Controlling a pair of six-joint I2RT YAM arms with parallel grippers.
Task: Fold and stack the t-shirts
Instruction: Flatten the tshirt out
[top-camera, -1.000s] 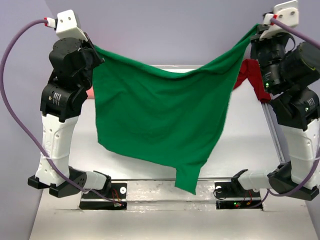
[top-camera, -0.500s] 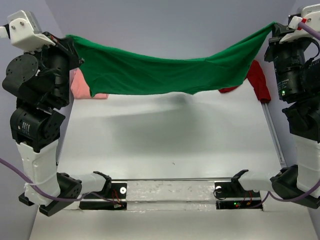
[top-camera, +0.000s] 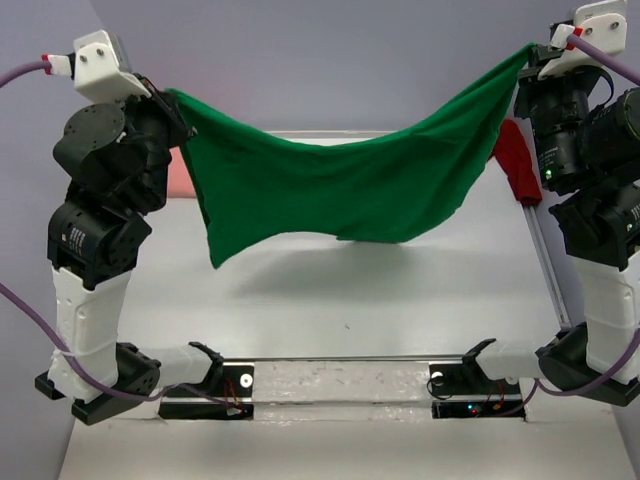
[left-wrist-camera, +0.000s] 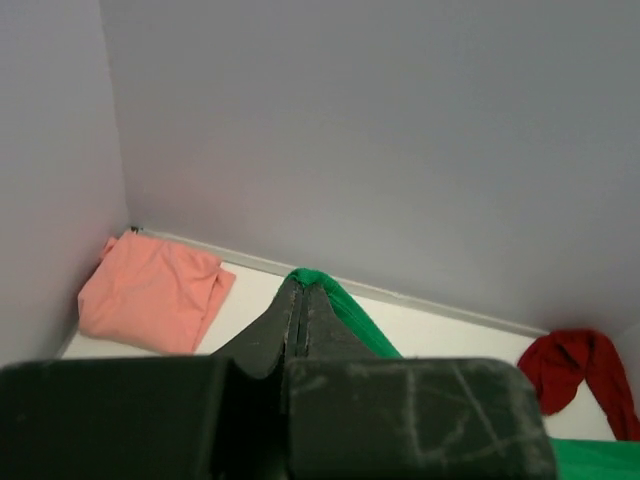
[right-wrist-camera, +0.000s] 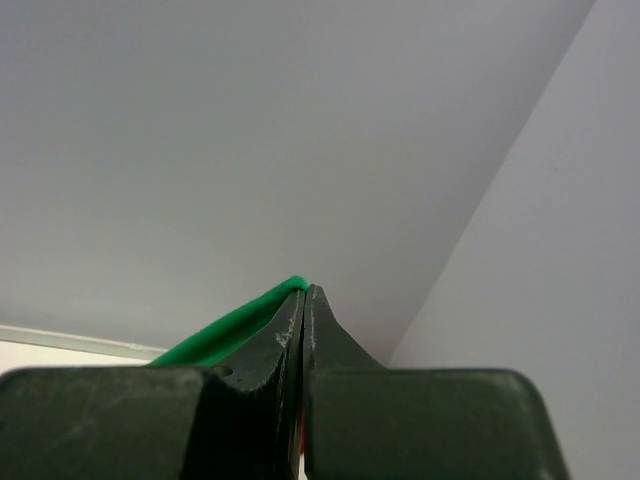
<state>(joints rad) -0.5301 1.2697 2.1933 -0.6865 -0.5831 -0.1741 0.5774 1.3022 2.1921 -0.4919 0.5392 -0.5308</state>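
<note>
White table, green t-shirt sagging lower than before

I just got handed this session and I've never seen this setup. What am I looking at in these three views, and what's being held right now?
These are two robot arms bolted at the near table edge: the left arm and the right arm. The wide picture looks down from above and behind them. The other two pictures come from a camera on each wrist, looking along the dark fingers. The left tool and right tool are each shut on an edge of the green t-shirt, which sags between them above the table. A salmon-pink t-shirt lies in the far left corner, and a dark red t-shirt lies crumpled at the far right.
</note>
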